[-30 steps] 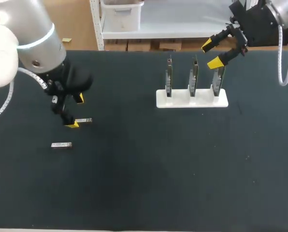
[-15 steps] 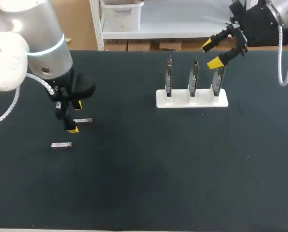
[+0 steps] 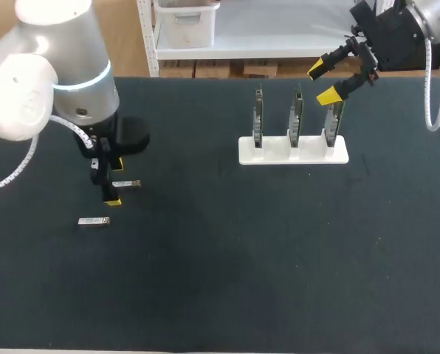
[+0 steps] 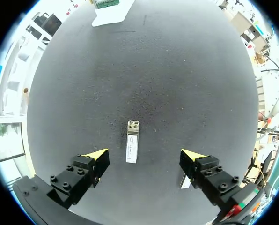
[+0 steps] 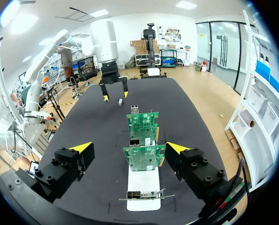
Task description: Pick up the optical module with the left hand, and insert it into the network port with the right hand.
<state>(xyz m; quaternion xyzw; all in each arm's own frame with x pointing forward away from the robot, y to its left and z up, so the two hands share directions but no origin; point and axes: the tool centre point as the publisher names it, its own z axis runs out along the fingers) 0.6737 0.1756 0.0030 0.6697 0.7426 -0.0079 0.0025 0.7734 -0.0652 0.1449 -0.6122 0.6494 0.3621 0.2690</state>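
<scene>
Left wrist view: pick-up step, no grasp yet, with the left gripper (image 4: 144,156) spread wide over the module (image 4: 132,147) lying flat near the table's (image 3: 242,258) left edge; next, descend and close across its long sides; right gripper (image 3: 322,82) waits open above the cards (image 3: 294,122) by the far edge.

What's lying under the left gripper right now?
A small silver optical module lies flat on the black table, between the open left gripper, untouched. A second module is partly covered by one finger.
</scene>
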